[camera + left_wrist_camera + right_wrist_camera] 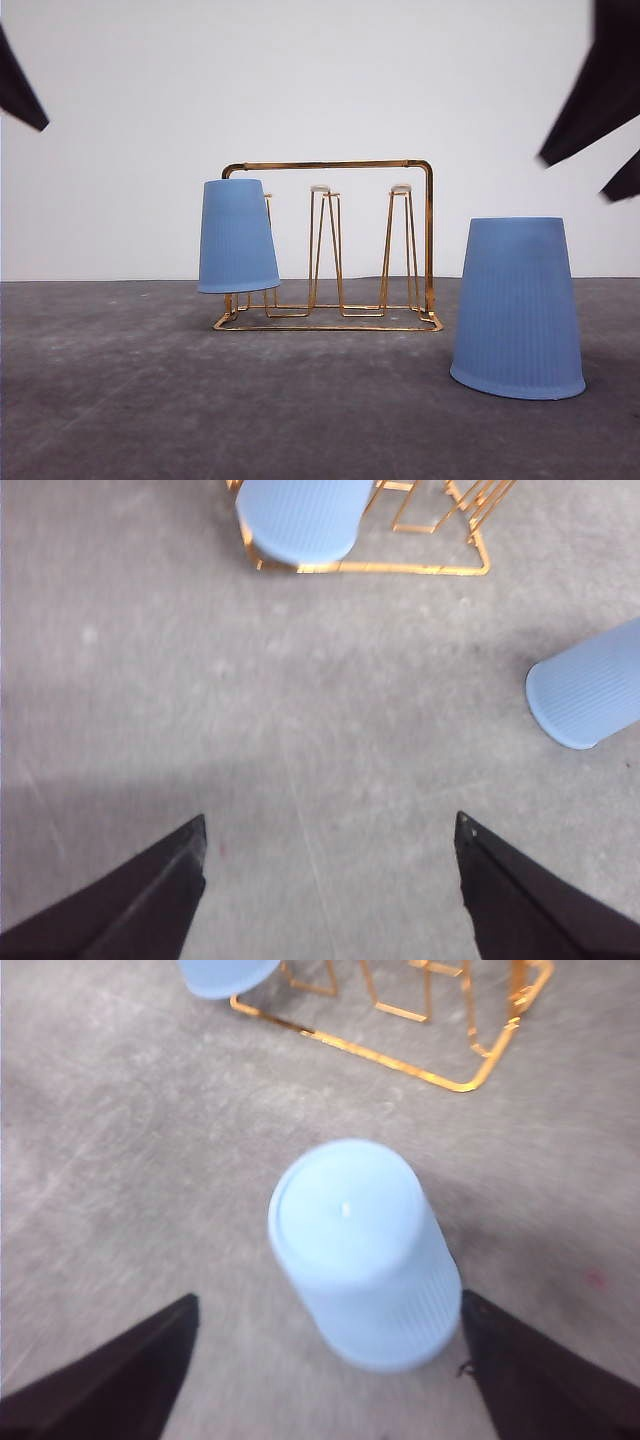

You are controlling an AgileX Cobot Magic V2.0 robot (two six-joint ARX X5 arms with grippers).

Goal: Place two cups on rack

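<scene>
One light blue ribbed cup (238,236) hangs upside down, slightly tilted, on the leftmost prong of the gold wire rack (420,240); it also shows as cup (300,518) on rack (440,568). A second cup (520,308) stands upside down on the grey table to the rack's right, nearer the camera, seen as cup (362,1250) and cup (590,695). My right gripper (325,1375) hovers open above this cup, fingers wide on either side. My left gripper (330,880) is open over bare table in front of the rack, holding nothing.
Two free white-tipped prongs (322,240) (400,240) stand in the rack's middle and right. The grey table (150,400) spreads in front of a white back wall. Dark arm parts (600,90) (18,90) show at the upper corners.
</scene>
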